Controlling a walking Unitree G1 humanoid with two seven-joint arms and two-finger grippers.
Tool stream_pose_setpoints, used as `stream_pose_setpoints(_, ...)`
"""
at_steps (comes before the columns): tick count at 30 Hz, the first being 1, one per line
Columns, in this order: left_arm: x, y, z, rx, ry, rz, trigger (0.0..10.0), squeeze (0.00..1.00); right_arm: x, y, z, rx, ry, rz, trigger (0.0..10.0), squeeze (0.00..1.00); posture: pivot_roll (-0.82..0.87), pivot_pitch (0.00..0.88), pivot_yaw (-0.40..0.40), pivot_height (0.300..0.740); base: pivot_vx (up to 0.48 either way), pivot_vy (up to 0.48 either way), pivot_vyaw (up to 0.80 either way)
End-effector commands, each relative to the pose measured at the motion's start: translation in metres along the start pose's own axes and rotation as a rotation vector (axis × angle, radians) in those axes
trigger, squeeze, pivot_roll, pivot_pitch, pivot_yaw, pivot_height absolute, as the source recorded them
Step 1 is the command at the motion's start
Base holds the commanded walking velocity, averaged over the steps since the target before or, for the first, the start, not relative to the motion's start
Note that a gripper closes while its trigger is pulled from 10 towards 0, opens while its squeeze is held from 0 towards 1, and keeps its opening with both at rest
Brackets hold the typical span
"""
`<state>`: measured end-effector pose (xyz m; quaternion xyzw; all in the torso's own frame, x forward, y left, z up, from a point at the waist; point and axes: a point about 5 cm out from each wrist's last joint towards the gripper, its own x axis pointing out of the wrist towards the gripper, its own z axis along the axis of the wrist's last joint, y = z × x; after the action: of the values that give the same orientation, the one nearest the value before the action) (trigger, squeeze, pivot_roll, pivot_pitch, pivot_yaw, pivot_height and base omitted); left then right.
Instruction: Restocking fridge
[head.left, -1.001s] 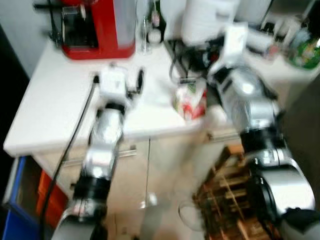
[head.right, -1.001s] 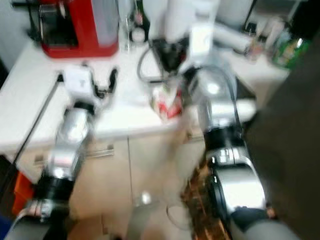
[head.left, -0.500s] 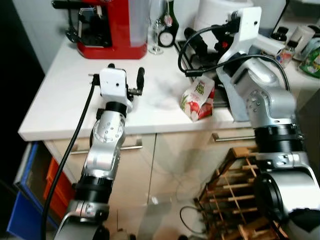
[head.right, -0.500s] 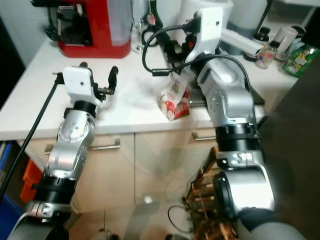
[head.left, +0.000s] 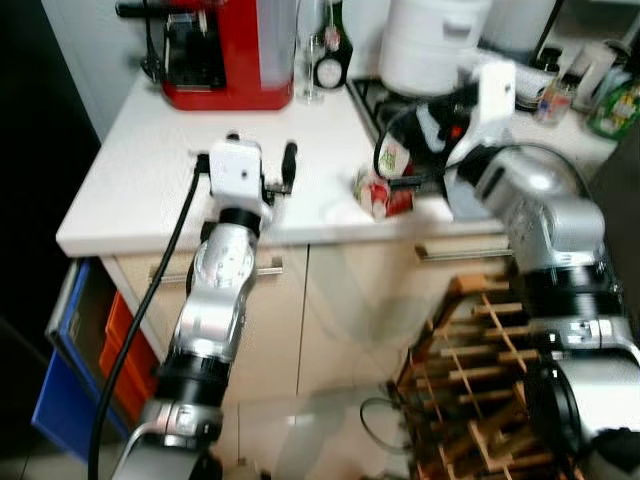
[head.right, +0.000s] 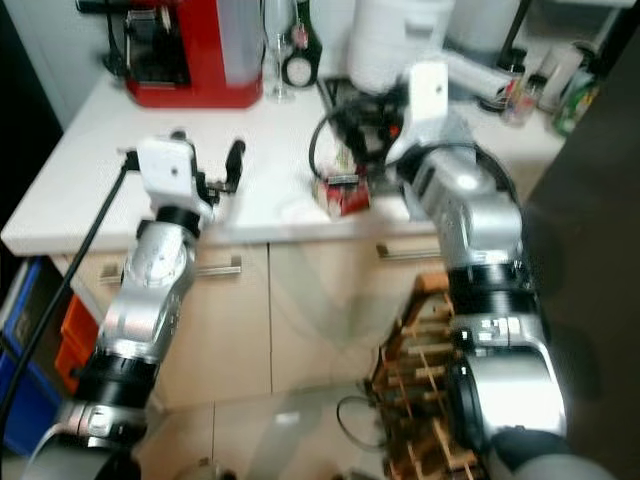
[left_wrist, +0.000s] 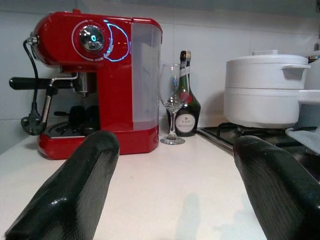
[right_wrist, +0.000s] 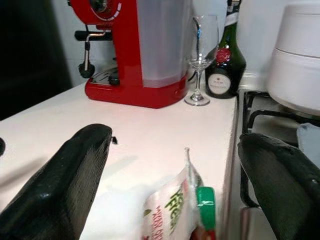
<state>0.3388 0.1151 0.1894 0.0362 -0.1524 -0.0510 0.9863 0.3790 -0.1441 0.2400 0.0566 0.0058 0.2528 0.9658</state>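
- A wooden wine rack (head.left: 480, 370) stands on the floor below the white counter (head.left: 130, 190), beside the cream cabinet doors (head.left: 340, 310) under the right arm.
- The left claw (left_wrist: 172, 195) hovers over the counter's front part, its two black fingers (left_wrist: 75, 190) spread wide with nothing between them.
- The right claw (right_wrist: 175, 185) hangs just above a red, white and green drink carton with a green cap (right_wrist: 182, 215); its black fingers (right_wrist: 65, 175) are spread wide on either side of the carton's top, not touching it.
- The carton (head.left: 385, 185) stands near the counter's front edge, just beside the black hob (head.left: 375, 95).
- Farther back, a red espresso machine (left_wrist: 95, 80) sits against the white tiled wall.
- Next to it stand a clear wine glass (left_wrist: 171, 102) and a dark green bottle with a red seal (left_wrist: 186, 105).
- A white lidded casserole pot (left_wrist: 265, 90) rests on the hob at the back.
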Motion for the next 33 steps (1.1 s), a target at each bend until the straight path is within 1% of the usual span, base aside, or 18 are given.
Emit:
stream_pose_setpoints(1, 0.002, -0.002, 0.004, 0.003, -0.012, -0.009, 10.0, 0.0, 0.003, 0.003, 0.002, -0.003, 0.001, 0.023, 10.0, 0.0, 0.01, 0.0, -0.037, 0.74, 0.0, 0.0, 0.0)
stream_pose_setpoints(5, 0.002, -0.001, 0.004, 0.006, -0.011, -0.007, 10.0, 0.0, 0.011, 0.0, -0.011, 0.008, 0.04, -0.004, 10.0, 0.0, 0.02, 0.0, -0.035, 0.74, 0.0, 0.0, 0.0)
stream_pose_setpoints(8, 0.002, -0.001, 0.004, 0.007, -0.012, -0.007, 10.0, 0.0, 0.016, -0.002, -0.019, -0.032, 0.076, -0.026, 10.0, 0.0, 0.02, 0.0, -0.035, 0.74, 0.0, 0.0, 0.0)
stream_pose_setpoints(9, 0.002, -0.001, 0.004, 0.007, -0.012, -0.006, 10.0, 0.0, 0.018, -0.002, -0.026, -0.023, 0.097, -0.03, 10.0, 0.0, 0.02, 0.0, -0.036, 0.74, 0.0, 0.0, 0.0)
stream_pose_setpoints(10, 0.002, -0.001, 0.004, 0.007, -0.012, -0.006, 10.0, 0.0, 0.018, -0.002, -0.026, -0.023, 0.097, -0.03, 10.0, 0.0, 0.02, 0.0, -0.036, 0.74, 0.0, 0.0, 0.0)
stream_pose_setpoints(11, 0.001, -0.001, 0.004, 0.007, -0.012, -0.005, 10.0, 0.0, 0.02, -0.003, -0.031, -0.029, 0.117, -0.04, 10.0, 0.0, 0.02, 0.0, -0.038, 0.74, 0.0, 0.0, 0.0)
stream_pose_setpoints(14, -0.001, -0.001, 0.005, 0.005, -0.013, -0.004, 10.0, 0.0, 0.022, -0.004, -0.037, -0.024, 0.138, -0.049, 10.0, 0.0, 0.03, 0.0, -0.045, 0.74, 0.0, 0.0, 0.0)
stream_pose_setpoints(19, -0.006, 0.0, 0.002, 0.006, -0.002, 0.006, 10.0, 0.0, 0.027, -0.003, -0.04, -0.036, 0.149, -0.063, 10.0, 0.0, 0.04, 0.0, -0.058, 0.74, 0.0, 0.0, 0.0)
stream_pose_setpoints(21, -0.01, 0.001, 0.001, 0.005, 0.004, 0.016, 10.0, 0.0, 0.03, -0.004, -0.039, -0.048, 0.142, -0.079, 10.0, 0.0, 0.05, 0.0, -0.069, 0.74, 0.0, 0.0, 0.0)
stream_pose_setpoints(25, -0.011, 0.002, 0.0, 0.006, 0.01, 0.021, 10.0, 0.0, 0.034, -0.005, -0.036, -0.066, 0.139, -0.098, 10.0, 0.0, 0.05, 0.0, -0.074, 0.74, 0.0, 0.0, 0.0)
stream_pose_setpoints(29, -0.01, 0.004, 0.0, 0.009, 0.014, 0.025, 10.0, 0.0, 0.036, -0.005, -0.038, -0.054, 0.144, -0.108, 10.0, 0.0, 0.05, 0.0, -0.076, 0.74, 0.0, 0.0, 0.0)
stream_pose_setpoints(32, -0.01, 0.006, 0.001, 0.014, 0.016, 0.029, 10.0, 0.0, 0.037, -0.004, -0.044, -0.028, 0.164, -0.117, 10.0, 0.0, 0.06, 0.0, -0.075, 0.74, 0.0, 0.0, 0.0)
stream_pose_setpoints(33, -0.01, 0.007, 0.002, 0.017, 0.016, 0.03, 10.0, 0.0, 0.037, -0.004, -0.045, -0.018, 0.163, -0.132, 3.5, 0.0, 0.06, 0.0, -0.075, 0.74, 0.0, 0.0, 0.0)
